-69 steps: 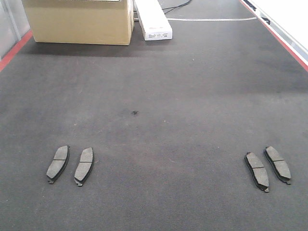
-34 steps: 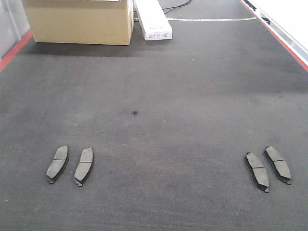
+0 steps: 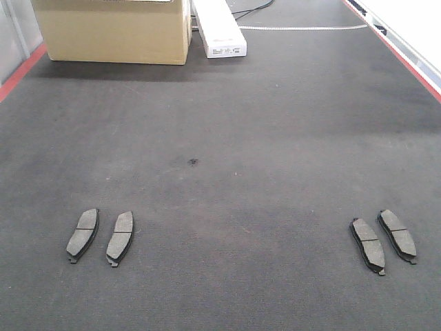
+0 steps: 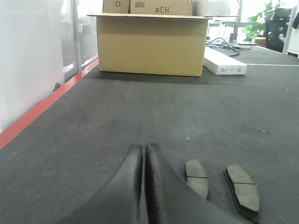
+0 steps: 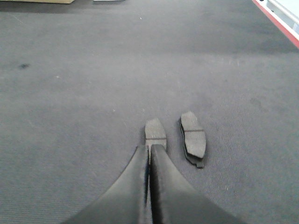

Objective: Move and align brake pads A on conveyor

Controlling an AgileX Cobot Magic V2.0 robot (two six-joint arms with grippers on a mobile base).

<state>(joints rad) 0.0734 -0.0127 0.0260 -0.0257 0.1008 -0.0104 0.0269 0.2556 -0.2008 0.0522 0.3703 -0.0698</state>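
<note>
Four brake pads A [image 3: 83, 234] lie on the conveyor [image 3: 241, 138] — two left, two right. Left gripper [image 4: 143, 149] and right gripper [image 5: 150, 149] both pressed closed, empty. Cardboard box [image 4: 152, 44] reads "H3#" — mirrored.

In the wrist views, all that shows of the robot is its two hands. The left hand [image 4: 144, 148] has two smooth matte black fingers [image 4: 126, 186], broad at the base and tapering to rounded tips. The right hand [image 5: 150, 149] looks the same: plain dark fingers [image 5: 168, 191], with no markings, screws or cables visible.
</note>
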